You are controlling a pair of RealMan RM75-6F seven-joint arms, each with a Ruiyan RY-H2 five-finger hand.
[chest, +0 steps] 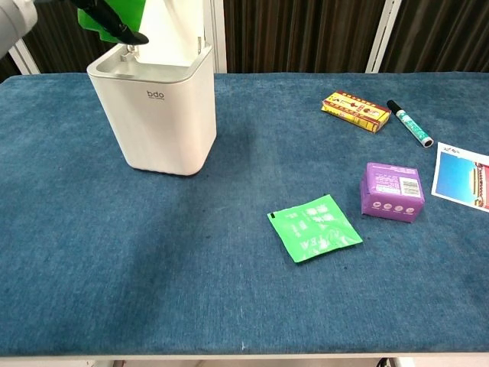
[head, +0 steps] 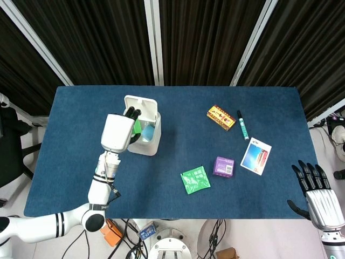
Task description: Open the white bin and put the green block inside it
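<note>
1. My left hand (head: 119,131) holds the green block (chest: 122,13) directly above the mouth of the white bin (chest: 157,115), whose lid (head: 141,107) stands tipped up at the far side.

2. The step in hand, as I judge it, is the drop: the lid is up and the block is over the opening, so only the release is left.

3. To do it well I would keep the block centred over the opening, away from the near rim and the raised lid, lower it a little, and only then let my fingers part, so that it falls in rather than glancing off an edge.

4. I would lift the hand straight up afterwards, since a sideways pull could catch the lid or nudge the light bin across the table (head: 75,162).

5. The block is bright green, with flat faces; from the chest view only its lower part shows between my dark fingers (chest: 114,29), at the frame's top edge.

6. The bin is a white box with rounded corners and a small mark on its front; from the head view something blue (head: 147,133) already lies inside.

7. My right hand (head: 319,198) hangs off the table's near right corner, holding nothing, fingers straight and apart.
</note>
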